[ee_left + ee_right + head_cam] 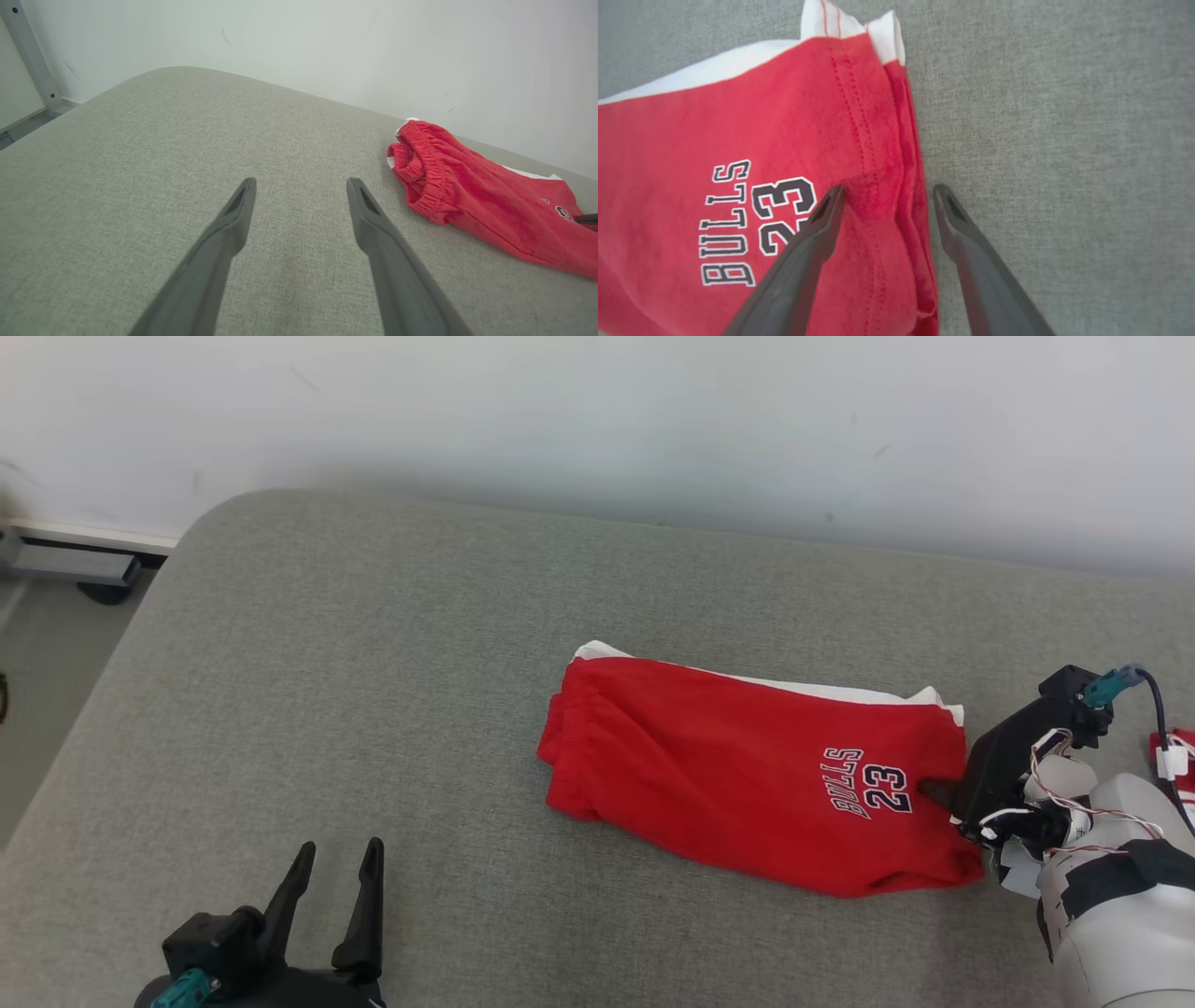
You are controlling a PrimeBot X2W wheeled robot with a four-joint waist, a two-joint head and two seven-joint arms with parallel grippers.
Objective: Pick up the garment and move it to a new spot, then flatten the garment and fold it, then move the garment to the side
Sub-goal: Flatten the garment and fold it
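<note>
From the head view, a folded pair of red fabric shorts (747,775) with white trim lies flat on the grey cloth-covered worktop (373,691), its elastic waistband (565,747) at one end and a leg hem at the other. A pale wall (597,420) rises beyond the shorts. The left claw (340,847) hovers well apart from the shorts on the waistband side and nearer the robot, its two dark fingers spread and nothing between them. The right claw (938,793) sits at the hem end of the shorts, close by the dark "BULLS 23" lettering (873,784), with most of its fingers hidden behind its own black body. In the left wrist view, the left claw (301,183) stands released over bare worktop (187,140), and the shorts (467,191) lie off to its side, gathered waistband (420,172) nearest to it. In the right wrist view, the right claw (889,191) is spread wide and straddles the hem edge of the shorts (691,116): one finger lies over the red cloth just beside the lettering (738,219), the other over grey worktop (1041,116) just beyond the shorts. The layered hem (910,186) runs between the two fingers, and no cloth is pinched.
</note>
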